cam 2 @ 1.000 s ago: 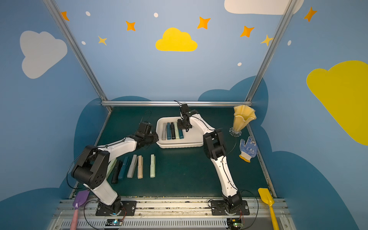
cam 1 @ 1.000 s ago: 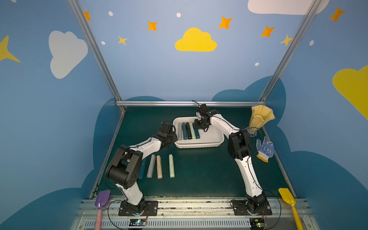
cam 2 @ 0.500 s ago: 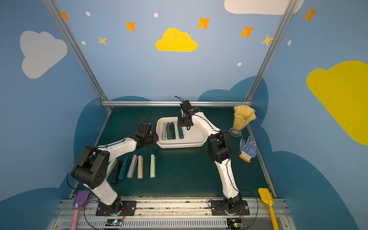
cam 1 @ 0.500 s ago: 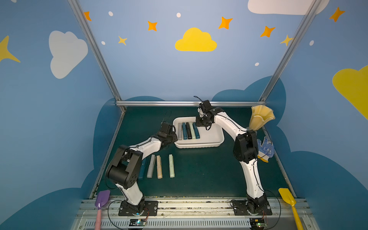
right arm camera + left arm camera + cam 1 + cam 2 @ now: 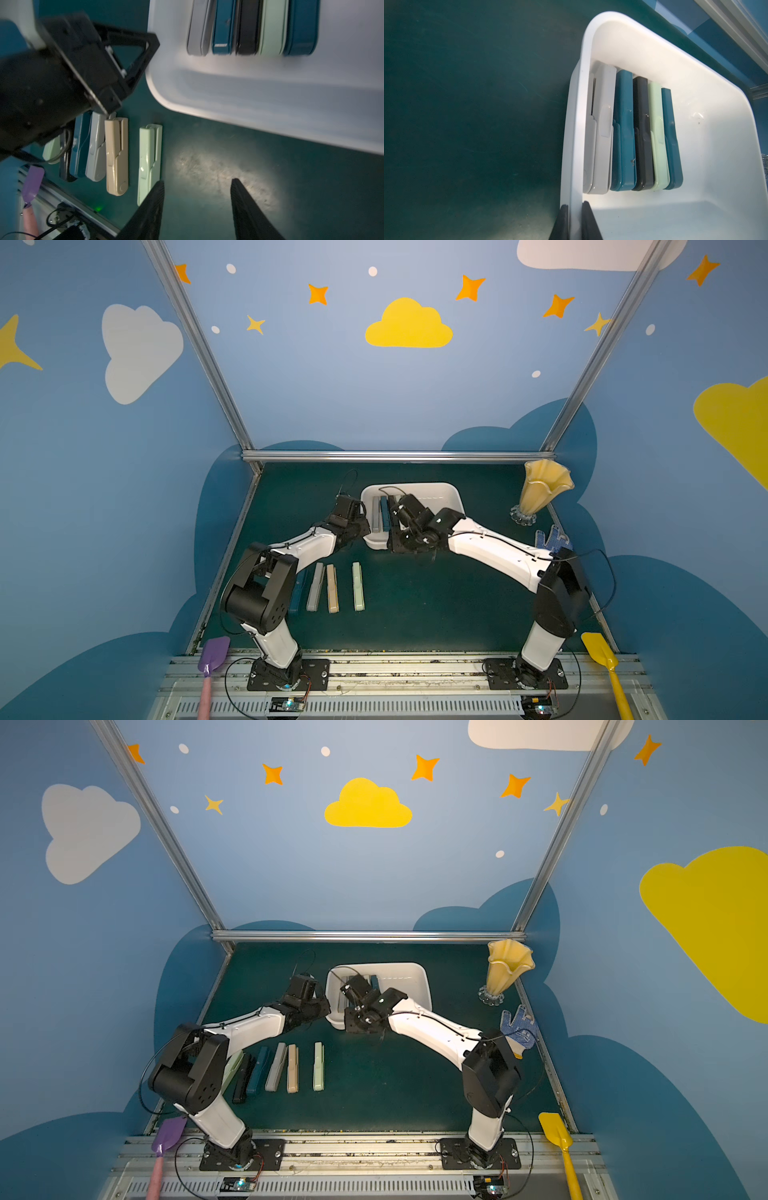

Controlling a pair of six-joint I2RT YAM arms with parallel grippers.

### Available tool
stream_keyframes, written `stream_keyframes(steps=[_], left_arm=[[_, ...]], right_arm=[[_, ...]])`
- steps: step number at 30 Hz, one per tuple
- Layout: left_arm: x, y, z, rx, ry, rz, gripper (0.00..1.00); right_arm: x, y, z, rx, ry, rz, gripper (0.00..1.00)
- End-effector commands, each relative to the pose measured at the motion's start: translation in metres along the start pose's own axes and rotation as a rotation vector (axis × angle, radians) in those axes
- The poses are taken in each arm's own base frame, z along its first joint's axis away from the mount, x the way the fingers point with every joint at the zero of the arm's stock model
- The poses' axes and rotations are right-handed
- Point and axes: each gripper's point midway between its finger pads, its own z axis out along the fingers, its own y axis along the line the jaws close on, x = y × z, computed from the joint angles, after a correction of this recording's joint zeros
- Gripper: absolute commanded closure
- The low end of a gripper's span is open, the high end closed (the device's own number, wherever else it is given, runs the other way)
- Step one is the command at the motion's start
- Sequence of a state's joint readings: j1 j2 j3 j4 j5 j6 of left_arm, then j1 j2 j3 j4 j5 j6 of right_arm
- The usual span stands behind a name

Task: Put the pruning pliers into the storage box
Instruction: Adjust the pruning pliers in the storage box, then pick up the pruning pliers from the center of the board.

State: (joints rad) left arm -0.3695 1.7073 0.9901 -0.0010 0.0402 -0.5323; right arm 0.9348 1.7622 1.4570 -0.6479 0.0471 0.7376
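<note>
The white storage box (image 5: 451, 494) (image 5: 417, 973) stands mid-table. Several pruning pliers (image 5: 641, 137) lie side by side in it: grey, teal, black, pale green, teal. My left gripper (image 5: 575, 209) (image 5: 362, 529) is shut on the box's left wall (image 5: 576, 145). More pliers lie in a row on the mat: pale green (image 5: 358, 587) (image 5: 148, 158), beige (image 5: 116, 153), grey (image 5: 96, 145), teal (image 5: 257, 1069) and black (image 5: 241, 1079). My right gripper (image 5: 197, 181) (image 5: 401, 547) hangs open and empty over the bare mat, by the box's near edge.
A yellow fluted vase (image 5: 540, 493) stands at the back right, with a blue glove (image 5: 555, 537) in front of it. A purple shovel (image 5: 212, 657) and a yellow shovel (image 5: 602, 657) lie at the front corners. My left forearm (image 5: 307, 545) overhangs the row's left end.
My right arm has drawn back from over the box's far side to its near edge, and its jaws have spread wider. The left gripper has stayed clamped on the box wall.
</note>
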Motion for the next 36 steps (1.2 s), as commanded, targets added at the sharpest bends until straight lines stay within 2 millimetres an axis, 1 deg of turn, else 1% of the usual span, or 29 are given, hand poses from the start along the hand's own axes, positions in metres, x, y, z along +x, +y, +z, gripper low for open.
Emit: stream_keyframes(steps=[1,3,5,6,8,11,16,19,22,23,25,28,30,33,36], left_arm=[[-0.006,0.007,0.008,-0.015,-0.003,0.011,0.87],[-0.008,0.009,0.009,-0.014,-0.001,0.007,0.87],[-0.011,0.007,0.009,-0.001,-0.005,0.010,0.87],[-0.012,0.006,0.009,0.004,-0.006,0.015,0.87],[-0.013,0.002,0.007,0.022,-0.002,0.022,0.86],[-0.012,-0.005,0.007,0.065,0.004,0.024,0.79],[-0.008,-0.012,0.006,0.115,0.018,0.023,0.68],[-0.011,-0.012,-0.003,0.117,-0.003,0.026,0.55],[-0.020,-0.005,-0.020,0.079,-0.049,0.034,0.37],[-0.026,0.000,-0.028,0.065,-0.068,0.028,0.32],[-0.035,0.013,-0.045,0.034,-0.110,0.005,0.27],[-0.048,0.042,-0.077,-0.040,-0.182,-0.050,0.22],[-0.050,0.061,-0.101,-0.080,-0.231,-0.104,0.21],[-0.046,0.087,-0.136,-0.128,-0.306,-0.190,0.20],[-0.038,0.102,-0.164,-0.149,-0.384,-0.227,0.20]], right_arm=[[0.018,0.007,0.006,0.009,-0.011,0.091,0.45],[0.037,0.012,0.017,0.007,0.023,0.087,0.41],[0.053,0.018,0.026,-0.001,0.063,0.087,0.40],[0.059,0.020,0.030,-0.003,0.074,0.083,0.40],[0.066,0.025,0.034,-0.008,0.083,0.078,0.40],[0.073,0.034,0.037,-0.019,0.080,0.058,0.39],[0.085,0.041,0.048,-0.018,0.099,0.052,0.39],[0.089,0.044,0.049,-0.024,0.100,0.047,0.39],[0.092,0.049,0.049,-0.028,0.106,0.033,0.39],[0.093,0.051,0.050,-0.027,0.109,0.026,0.39],[0.096,0.056,0.053,-0.022,0.125,0.011,0.39],[0.099,0.062,0.060,-0.014,0.148,-0.004,0.39],[0.102,0.065,0.066,-0.013,0.169,-0.006,0.39],[0.105,0.068,0.075,0.003,0.203,-0.015,0.39],[0.106,0.071,0.081,0.027,0.233,-0.042,0.39]])
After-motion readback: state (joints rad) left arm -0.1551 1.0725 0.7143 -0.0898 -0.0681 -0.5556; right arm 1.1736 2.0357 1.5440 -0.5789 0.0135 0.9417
